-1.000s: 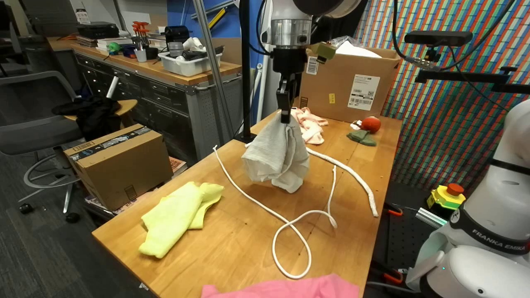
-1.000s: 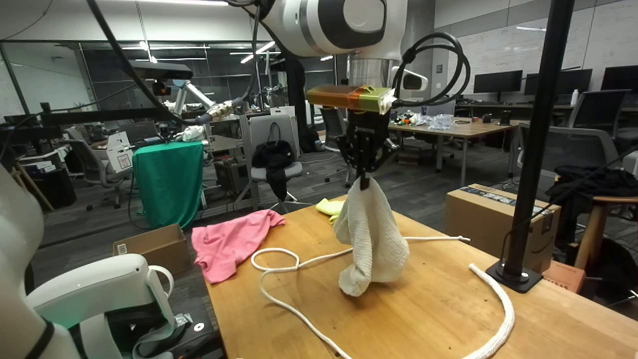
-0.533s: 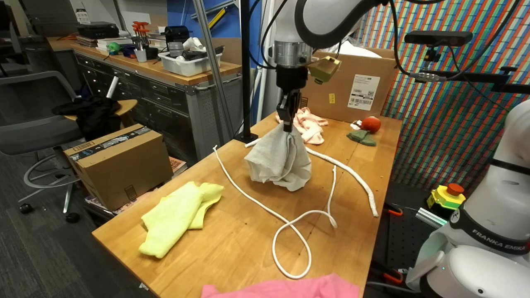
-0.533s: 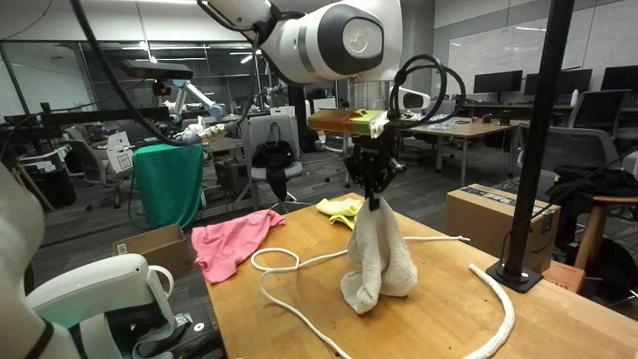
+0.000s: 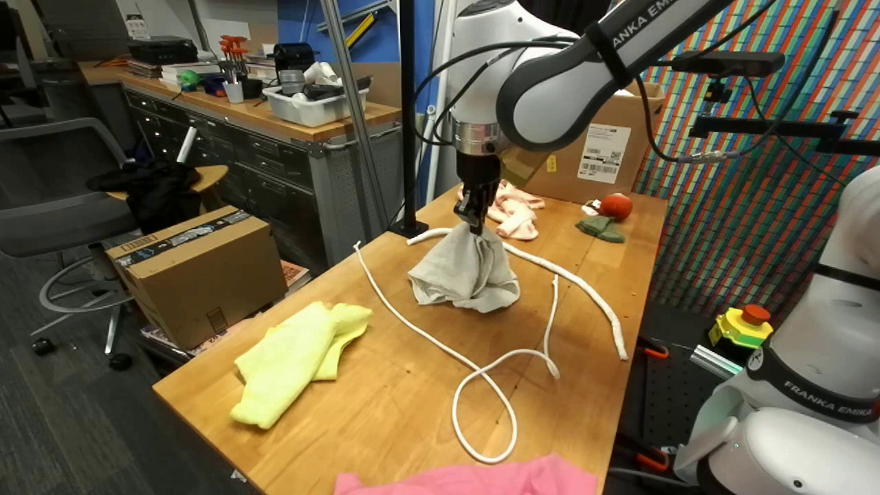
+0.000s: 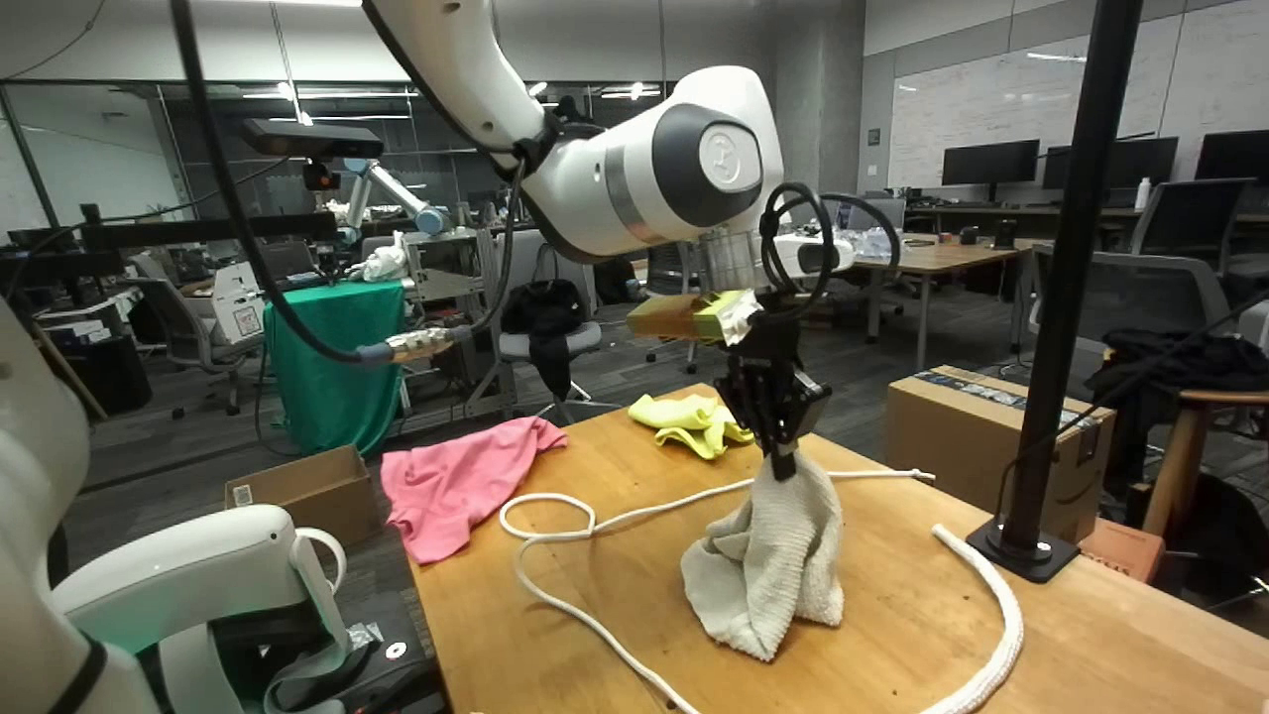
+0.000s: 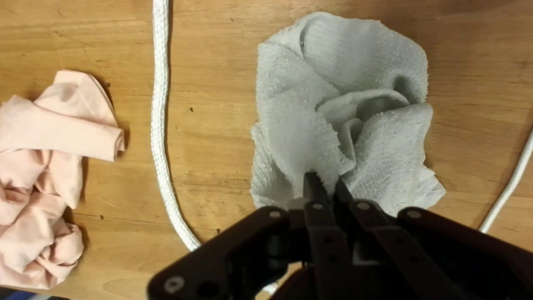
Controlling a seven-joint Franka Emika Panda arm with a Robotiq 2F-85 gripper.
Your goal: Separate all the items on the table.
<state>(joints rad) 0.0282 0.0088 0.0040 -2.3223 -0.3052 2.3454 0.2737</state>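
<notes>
My gripper (image 5: 474, 228) is shut on the top of a grey-white towel (image 5: 467, 271). In an exterior view (image 6: 778, 575) and the wrist view (image 7: 358, 58) the towel hangs bunched, its lower folds at the table top. It lies between a thin looped white rope (image 5: 426, 334) and a thick white rope (image 5: 572, 278); the thick one also shows in the wrist view (image 7: 159, 104). A yellow cloth (image 5: 292, 364) and a pink cloth (image 6: 471, 481) lie apart. A peach cloth (image 7: 41, 166) lies beyond the thick rope. A red ball (image 5: 616, 206) sits beside a green cloth (image 5: 600, 228).
The items lie on a wooden table (image 5: 399, 405). A black pole (image 6: 1056, 317) stands at its edge. A large cardboard box (image 5: 636, 148) stands behind the red ball. Another box (image 5: 206, 275) is off the table. The pink cloth reaches the table edge.
My gripper has moved down with the towel and tilted; the towel's lower folds now spread at the table top. More of the yellow cloth shows behind it. The other items have not moved.
</notes>
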